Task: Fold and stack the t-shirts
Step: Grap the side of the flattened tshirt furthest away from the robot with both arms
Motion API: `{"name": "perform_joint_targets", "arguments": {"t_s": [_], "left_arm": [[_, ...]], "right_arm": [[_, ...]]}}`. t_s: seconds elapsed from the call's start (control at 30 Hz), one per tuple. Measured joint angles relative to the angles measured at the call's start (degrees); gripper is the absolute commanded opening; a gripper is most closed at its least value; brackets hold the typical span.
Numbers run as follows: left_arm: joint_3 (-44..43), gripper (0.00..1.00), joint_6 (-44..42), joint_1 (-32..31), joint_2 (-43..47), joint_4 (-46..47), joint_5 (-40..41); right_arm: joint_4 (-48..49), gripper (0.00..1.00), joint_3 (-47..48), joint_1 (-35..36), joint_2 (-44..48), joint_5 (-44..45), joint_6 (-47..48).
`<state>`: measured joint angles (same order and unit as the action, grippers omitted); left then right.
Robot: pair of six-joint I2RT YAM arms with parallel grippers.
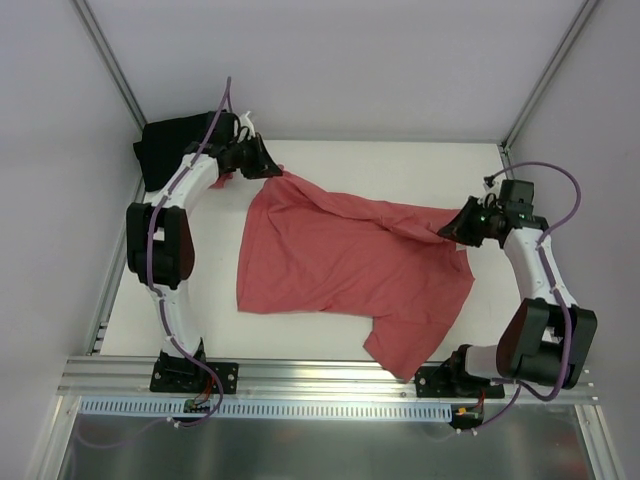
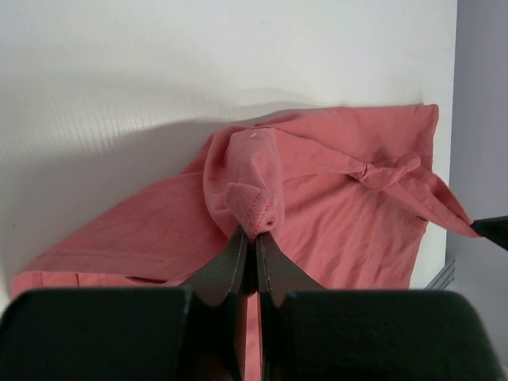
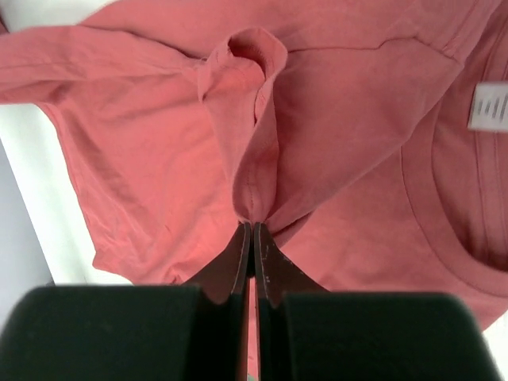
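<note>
Our left jaws are pinched shut on a hemmed corner of the red shirt [image 2: 333, 214], and our right jaws on a fold near its collar. We judge this lets us stretch it flat, mid-surface [image 1: 430, 170]. The black shirt [image 1: 165, 150] lies folded in the far left corner

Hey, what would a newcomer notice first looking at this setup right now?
A coral-red shirt sprawls across the middle of the white table, pinched at opposite ends by the left gripper and the right gripper, both shut on it. A black shirt sits folded in the far left corner.
</note>
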<state>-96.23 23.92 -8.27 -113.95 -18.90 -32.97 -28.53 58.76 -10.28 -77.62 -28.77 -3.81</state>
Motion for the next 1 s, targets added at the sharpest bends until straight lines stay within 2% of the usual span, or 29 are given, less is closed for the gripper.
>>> {"name": "perform_joint_targets", "arguments": {"t_s": [0.2,0.23,0.27,0.3,0.33,0.6,1.0], "left_arm": [[0.5,0.0,-0.4,0.0,1.6,0.0,0.0],[0.6,0.0,-0.5,0.0,1.9,0.0,0.0],[0.6,0.0,-0.5,0.0,2.1,0.0,0.0],[0.6,0.0,-0.5,0.0,2.3,0.0,0.0],[0.6,0.0,-0.6,0.0,2.5,0.0,0.0],[5.7,0.0,-1.5,-0.1,6.4,0.1,0.5],[22.8,0.0,-3.1,-1.2,18.3,0.7,2.1]], "right_arm": [[-1.3,0.01,-5.6,0.0,4.6,0.5,0.4],[-1.4,0.09,-6.1,0.0,5.0,0.6,0.5],[-1.4,0.43,-6.8,0.0,5.7,0.7,0.7],[-1.6,0.93,-7.2,0.0,6.1,0.9,0.6],[-2.0,0.99,-7.6,0.0,6.4,1.2,0.9],[-4.3,1.0,-7.5,0.0,6.8,4.7,1.2],[-3.1,1.0,9.8,0.0,0.0,4.2,-2.7]]}}
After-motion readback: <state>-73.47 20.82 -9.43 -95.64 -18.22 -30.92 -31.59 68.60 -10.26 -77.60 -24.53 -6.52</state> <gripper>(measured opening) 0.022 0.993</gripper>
